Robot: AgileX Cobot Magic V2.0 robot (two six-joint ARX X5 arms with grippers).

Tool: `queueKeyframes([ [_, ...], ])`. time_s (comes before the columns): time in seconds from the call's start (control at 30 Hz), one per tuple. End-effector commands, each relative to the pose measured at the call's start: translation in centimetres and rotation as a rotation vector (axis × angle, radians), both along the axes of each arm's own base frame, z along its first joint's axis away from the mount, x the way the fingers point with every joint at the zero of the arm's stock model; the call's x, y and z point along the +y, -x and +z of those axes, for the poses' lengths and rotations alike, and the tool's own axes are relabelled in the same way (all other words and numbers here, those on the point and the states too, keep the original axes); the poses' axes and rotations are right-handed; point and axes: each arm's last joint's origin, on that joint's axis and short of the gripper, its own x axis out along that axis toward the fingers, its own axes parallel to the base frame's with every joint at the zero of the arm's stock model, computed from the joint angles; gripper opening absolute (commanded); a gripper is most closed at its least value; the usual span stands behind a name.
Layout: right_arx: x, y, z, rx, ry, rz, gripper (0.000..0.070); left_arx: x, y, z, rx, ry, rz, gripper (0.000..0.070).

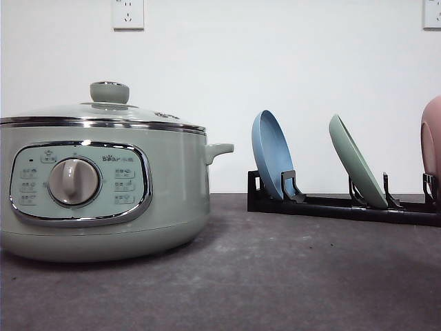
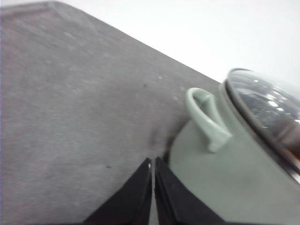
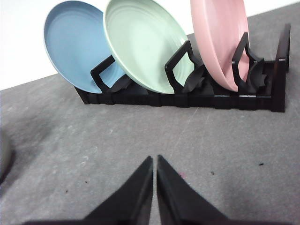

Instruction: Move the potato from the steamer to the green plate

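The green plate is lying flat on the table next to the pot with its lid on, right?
Not quite. The green plate stands on its edge in the black rack, between the blue plate and the pink plate, as the right wrist view shows. The pot does have its lid on.

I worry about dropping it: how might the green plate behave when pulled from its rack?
The green plate leans on edge in the black rack, so it would probably tip or roll once freed. Its smooth matte surface and thin rim look somewhat slippery, likely light and rigid.
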Motion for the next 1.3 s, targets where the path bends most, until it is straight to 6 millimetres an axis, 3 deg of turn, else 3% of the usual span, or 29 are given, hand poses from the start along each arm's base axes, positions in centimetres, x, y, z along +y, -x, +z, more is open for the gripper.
queueKeyframes([
  [0.0,0.0,0.2,1.4,-0.05,-0.031,-0.001,0.0,0.0,0.3,1.6,-0.057,0.029,-0.008,0.0002],
  [0.23,0.0,1.3,5.5,-0.172,-0.03,-0.002,0.0,-0.2,1.3,6.0,-0.165,0.033,-0.017,0.0002],
  [0.53,0.0,2.5,12.5,-0.277,0.057,0.001,0.0,-0.4,1.9,12.3,-0.18,-0.057,-0.09,0.0002],
  [0.87,0.4,0.8,18.7,-0.094,0.191,0.153,0.0,-0.9,-0.1,17.6,-0.027,-0.166,-0.351,0.0002],
  [1.07,0.7,-1.2,20.9,0.068,0.238,0.299,0.0,-1.2,-1.5,19.4,0.076,-0.204,-0.508,0.0002],
  [1.27,1.0,-2.7,21.9,0.195,0.263,0.432,0.0,-2.0,-2.0,20.4,0.14,-0.244,-0.685,0.0001],
])
